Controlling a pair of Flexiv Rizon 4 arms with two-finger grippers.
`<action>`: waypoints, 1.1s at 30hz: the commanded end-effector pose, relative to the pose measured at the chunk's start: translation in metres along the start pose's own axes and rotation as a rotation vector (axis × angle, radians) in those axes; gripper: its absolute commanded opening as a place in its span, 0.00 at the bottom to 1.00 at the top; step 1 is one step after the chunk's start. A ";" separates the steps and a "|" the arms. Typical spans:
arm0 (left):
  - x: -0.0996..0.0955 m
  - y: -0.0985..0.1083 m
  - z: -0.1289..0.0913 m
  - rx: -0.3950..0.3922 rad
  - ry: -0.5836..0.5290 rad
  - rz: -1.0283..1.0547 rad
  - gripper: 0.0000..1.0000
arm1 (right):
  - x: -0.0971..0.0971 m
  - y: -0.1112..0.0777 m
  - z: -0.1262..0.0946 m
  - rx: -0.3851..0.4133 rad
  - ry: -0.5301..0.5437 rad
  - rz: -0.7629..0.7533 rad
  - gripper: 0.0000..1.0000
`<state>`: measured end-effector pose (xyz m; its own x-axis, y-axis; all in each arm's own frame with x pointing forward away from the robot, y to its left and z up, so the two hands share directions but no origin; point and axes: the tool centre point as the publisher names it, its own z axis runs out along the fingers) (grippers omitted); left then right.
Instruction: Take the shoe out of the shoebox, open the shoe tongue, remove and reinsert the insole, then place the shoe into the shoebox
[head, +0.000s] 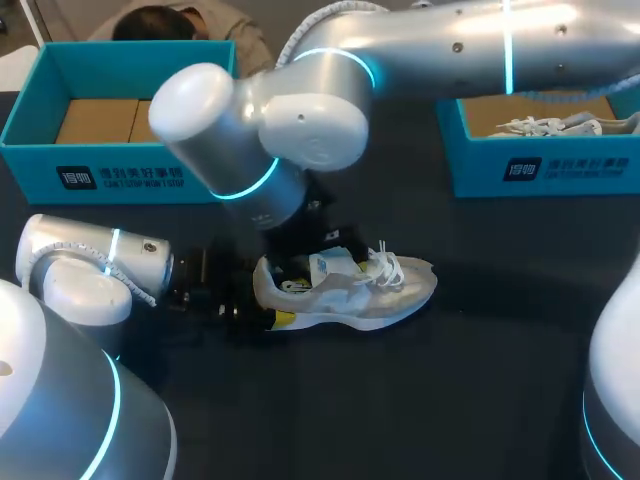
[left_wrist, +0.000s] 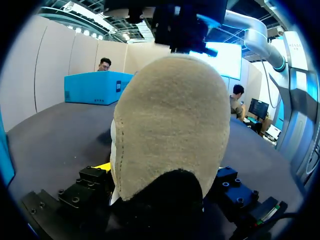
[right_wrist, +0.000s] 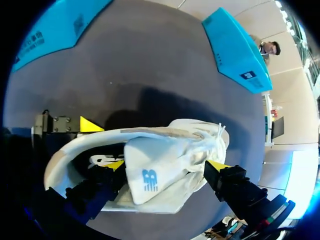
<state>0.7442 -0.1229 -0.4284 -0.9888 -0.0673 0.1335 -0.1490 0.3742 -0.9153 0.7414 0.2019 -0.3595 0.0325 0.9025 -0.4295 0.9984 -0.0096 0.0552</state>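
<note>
A beige and white shoe (head: 350, 292) stands on the dark table, toe to the right, laces loose. My left gripper (head: 262, 305) is at its heel. In the left wrist view the heel (left_wrist: 170, 125) fills the space between the wide-apart fingers (left_wrist: 90, 182), and I cannot tell if they touch it. My right gripper (right_wrist: 166, 166) comes down from above and stands open astride the white tongue (right_wrist: 150, 170). One of its fingers is inside the shoe's opening, the other outside by the laces. In the head view the right arm hides most of its gripper (head: 315, 250).
An open teal shoebox (head: 130, 55) stands at the back left. A second teal box (head: 540, 165) at the back right holds another white shoe (head: 555, 125). My right arm's big elbow (head: 260, 120) hangs over the table's middle.
</note>
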 end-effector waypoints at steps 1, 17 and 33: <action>0.000 0.004 0.003 -0.004 -0.002 -0.001 0.00 | 0.000 -0.007 0.003 -0.001 -0.078 0.077 1.00; 0.000 0.004 0.003 -0.004 -0.002 -0.001 0.00 | -0.046 -0.007 -0.016 -0.006 -0.152 0.158 0.61; 0.000 0.004 0.003 -0.004 -0.002 -0.001 0.00 | -0.068 0.003 -0.011 -0.006 -0.080 0.165 0.00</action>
<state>0.7444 -0.1229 -0.4283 -0.9887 -0.0675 0.1335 -0.1492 0.3742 -0.9153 0.7454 0.1574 -0.3209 0.0732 0.8445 -0.5306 0.9967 -0.0437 0.0680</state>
